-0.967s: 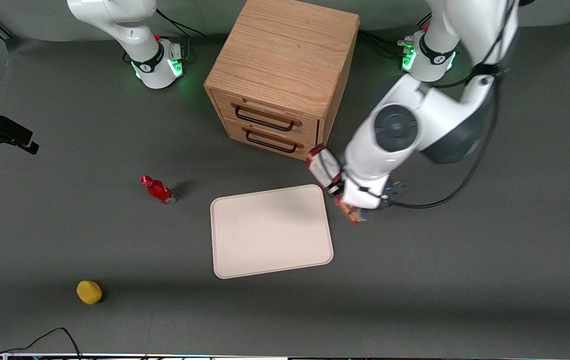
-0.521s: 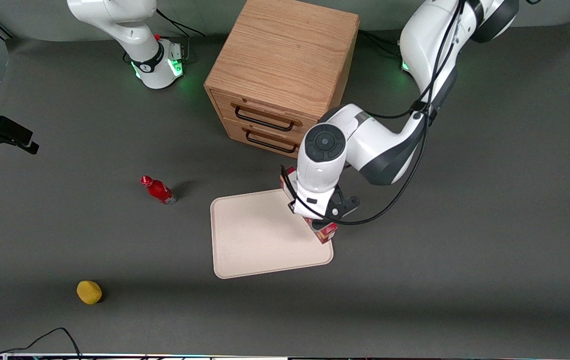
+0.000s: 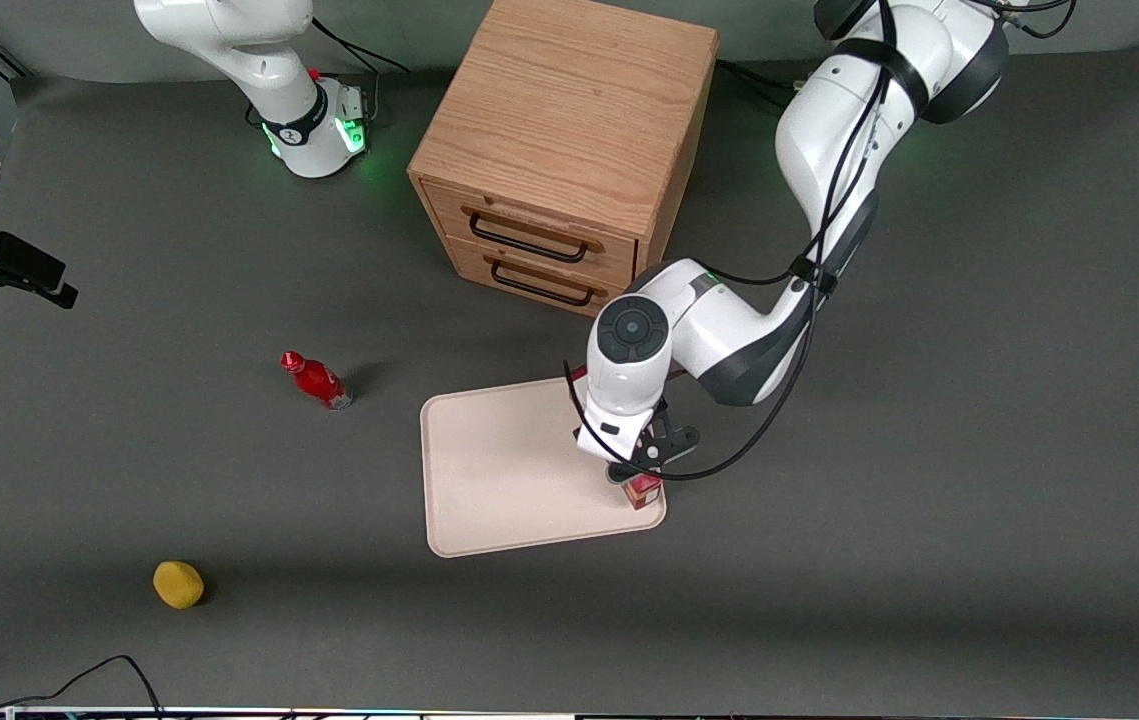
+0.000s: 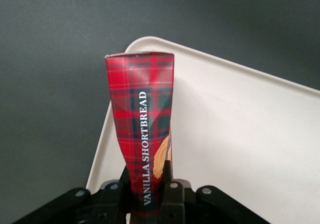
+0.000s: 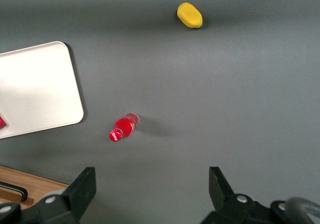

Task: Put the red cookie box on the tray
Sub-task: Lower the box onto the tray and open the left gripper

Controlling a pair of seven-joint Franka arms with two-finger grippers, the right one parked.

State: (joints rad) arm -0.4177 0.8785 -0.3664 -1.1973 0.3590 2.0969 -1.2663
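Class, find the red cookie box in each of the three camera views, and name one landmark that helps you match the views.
Front view: the red cookie box shows under the pincer, over the tray corner nearest the working arm.
Left wrist view: the box is clamped in the pincer, over the tray's edge.
Right wrist view: only a red sliver at the picture's edge.
Shared landmark: the tray.

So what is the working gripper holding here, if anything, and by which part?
The gripper is shut on the red cookie box, pinching its broad faces near the middle; the rest juts out over a corner of the tray.
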